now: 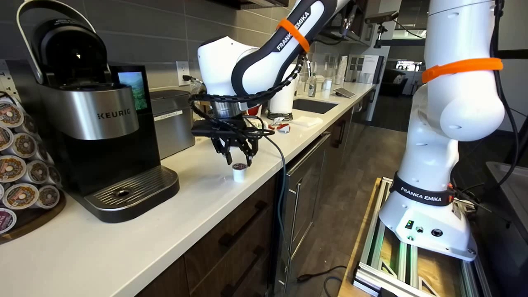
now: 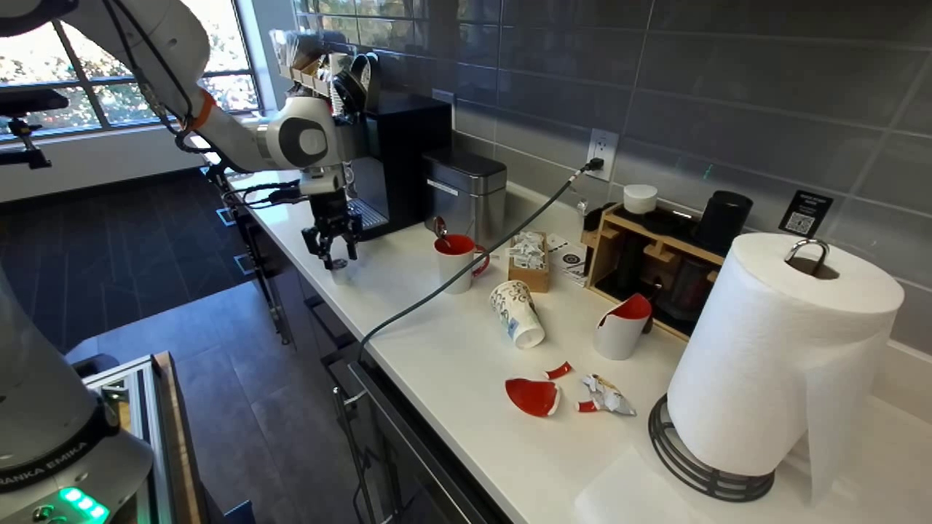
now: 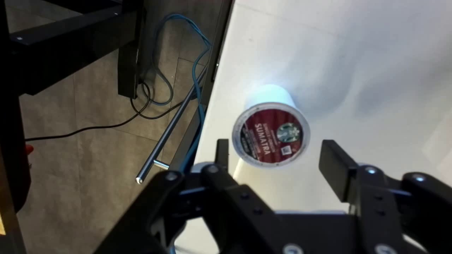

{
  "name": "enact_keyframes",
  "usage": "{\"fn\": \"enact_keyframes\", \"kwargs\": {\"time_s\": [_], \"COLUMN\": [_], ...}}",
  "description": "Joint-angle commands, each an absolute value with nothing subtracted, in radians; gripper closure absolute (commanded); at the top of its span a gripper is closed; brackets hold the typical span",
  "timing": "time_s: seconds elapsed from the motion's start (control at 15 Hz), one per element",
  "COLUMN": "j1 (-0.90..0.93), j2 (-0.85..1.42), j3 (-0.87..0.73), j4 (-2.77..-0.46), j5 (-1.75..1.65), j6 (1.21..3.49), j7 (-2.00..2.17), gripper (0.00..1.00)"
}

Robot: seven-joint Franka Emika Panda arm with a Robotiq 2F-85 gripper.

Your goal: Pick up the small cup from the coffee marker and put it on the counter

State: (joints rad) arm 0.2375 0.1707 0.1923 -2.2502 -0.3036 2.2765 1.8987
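The small cup stands upright on the counter, close to its front edge. Its dark red lid faces up in the wrist view, and its whitish side shows behind. My gripper is open just above it, fingers pointing down. Seen from the wrist, the left fingertip is near the lid's rim and the right one is farther off; the cup is not gripped. An exterior view shows the gripper from its far side, the cup's lid just under it. The coffee marker has its head raised and its drip tray bare.
A rack of coffee pods stands beside the machine, and a grey box-shaped appliance behind. Farther along are a red-lined mug, a fallen paper cup, broken red pieces and a paper towel roll. A cable crosses the counter.
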Motion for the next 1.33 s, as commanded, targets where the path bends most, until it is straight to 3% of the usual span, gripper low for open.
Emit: {"fn": "enact_keyframes", "kwargs": {"time_s": [0.0, 0.4, 0.93, 1.13, 1.27], "j1": [0.253, 0.246, 0.217, 0.219, 0.200], "j2": [0.163, 0.020, -0.227, -0.269, -0.258], "j3": [0.181, 0.188, 0.226, 0.232, 0.258], "j4": [-2.248, -2.341, -2.399, -2.373, -2.312], "j5": [-0.253, -0.243, -0.343, -0.318, -0.327], "j6": [2.271, 2.444, 2.480, 2.433, 2.278], "j7": [1.946, 1.875, 1.580, 1.380, 1.340], "gripper": [0.01, 0.00, 0.00, 0.00, 0.00]}}
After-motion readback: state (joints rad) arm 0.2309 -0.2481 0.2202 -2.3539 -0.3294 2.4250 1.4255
